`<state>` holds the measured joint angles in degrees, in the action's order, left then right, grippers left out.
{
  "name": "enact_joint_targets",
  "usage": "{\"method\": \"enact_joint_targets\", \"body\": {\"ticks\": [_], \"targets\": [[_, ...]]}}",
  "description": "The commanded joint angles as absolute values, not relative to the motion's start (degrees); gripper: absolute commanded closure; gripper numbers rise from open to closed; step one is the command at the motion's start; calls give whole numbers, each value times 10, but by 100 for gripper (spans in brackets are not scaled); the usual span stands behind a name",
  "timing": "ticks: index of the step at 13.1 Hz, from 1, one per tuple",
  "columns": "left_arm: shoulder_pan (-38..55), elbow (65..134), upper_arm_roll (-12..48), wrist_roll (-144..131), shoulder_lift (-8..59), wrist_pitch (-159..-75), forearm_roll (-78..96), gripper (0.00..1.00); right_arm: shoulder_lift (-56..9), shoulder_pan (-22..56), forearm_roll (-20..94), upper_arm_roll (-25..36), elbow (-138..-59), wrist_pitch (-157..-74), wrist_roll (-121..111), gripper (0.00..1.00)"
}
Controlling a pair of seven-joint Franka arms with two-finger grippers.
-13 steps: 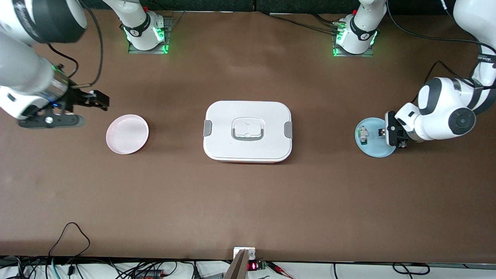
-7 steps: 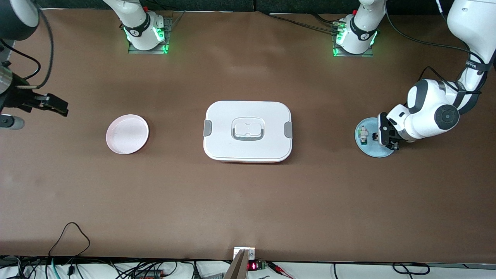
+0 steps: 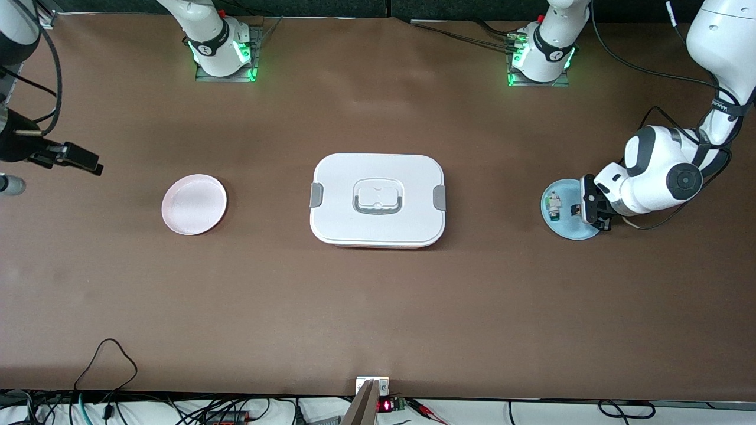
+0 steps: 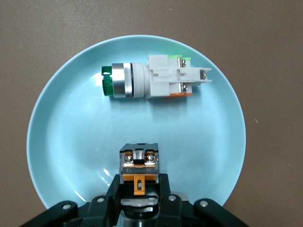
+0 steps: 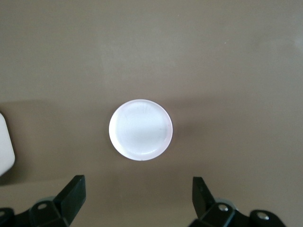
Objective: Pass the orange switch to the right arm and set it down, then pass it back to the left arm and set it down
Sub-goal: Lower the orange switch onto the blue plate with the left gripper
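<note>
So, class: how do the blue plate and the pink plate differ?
The blue plate holds the orange switch and a green switch; the pink plate holds nothing. The blue plate lies toward the left arm's end of the table, the pink plate toward the right arm's. Both are small and round.

Looking down on brown table (image 5: 227, 56) w/ small round pink plate (image 5: 140, 129) lying flat, nothing on it. Right gripper (image 5: 139, 196) up high over table, just off plate's rim, black fingertips (image 5: 71, 194) spread wide apart, nothing btwn them. Rounded white corner of box (image 5: 4, 146) at frame edge, well apart from plate, on table too.
</note>
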<state>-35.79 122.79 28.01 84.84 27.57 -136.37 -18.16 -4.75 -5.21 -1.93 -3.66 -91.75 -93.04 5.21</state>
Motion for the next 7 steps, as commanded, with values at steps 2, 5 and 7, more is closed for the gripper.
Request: {"method": "enact_joint_targets", "body": {"ticks": [2,5,7], "targets": [[-363,1227,285,848,285,-1372,-195,52,20,-56,-11,-39,-996,-944,34,0],[-368,1227,285,850,288,-1372,-196,0,22,-53,-15,-42,-994,-943,30,0],[-371,1219,286,846,284,-1363,-195,0,27,-58,-12,-39,-988,-940,6,0]]}}
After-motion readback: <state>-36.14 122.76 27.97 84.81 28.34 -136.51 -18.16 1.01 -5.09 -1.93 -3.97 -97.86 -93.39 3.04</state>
